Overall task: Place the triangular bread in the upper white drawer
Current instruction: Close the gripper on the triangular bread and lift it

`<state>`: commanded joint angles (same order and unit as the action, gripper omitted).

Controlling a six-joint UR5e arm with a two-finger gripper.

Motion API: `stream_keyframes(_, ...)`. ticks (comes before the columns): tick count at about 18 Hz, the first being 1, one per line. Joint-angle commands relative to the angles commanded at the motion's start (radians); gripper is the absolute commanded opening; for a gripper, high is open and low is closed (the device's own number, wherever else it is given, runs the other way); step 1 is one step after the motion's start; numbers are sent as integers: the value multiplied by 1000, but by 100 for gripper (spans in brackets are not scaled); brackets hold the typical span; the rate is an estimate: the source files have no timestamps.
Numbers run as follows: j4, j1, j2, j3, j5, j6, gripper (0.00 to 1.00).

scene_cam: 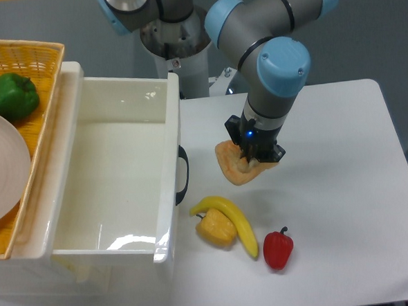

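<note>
Bread (234, 166) at frame centre, just right of the drawer (115, 165), gripped by the claw (251, 158) and apparently lifted off the table, though height hard to judge. Pickup seemingly done; carry leftward over the drawer wall and release still to come. Drawer open, nothing seen inside. Claw closed on the bread's right part, fingers pressed into the crust, pastry hanging left and below the fingertips. Banana (230, 219), yellow pepper (215, 228) and red pepper (278, 249) below, well apart from the bread.
</note>
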<state>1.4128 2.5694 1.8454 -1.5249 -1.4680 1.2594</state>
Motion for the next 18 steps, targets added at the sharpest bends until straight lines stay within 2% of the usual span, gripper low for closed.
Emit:
stream_keyframes(7, 2, -8, 3, 14, 0, -12, 0)
stream_keyframes(11, 0, -8, 0, 18, 2, -64, 0)
stream_keyframes(18, 0, 15, -2, 49, 2, -84, 0)
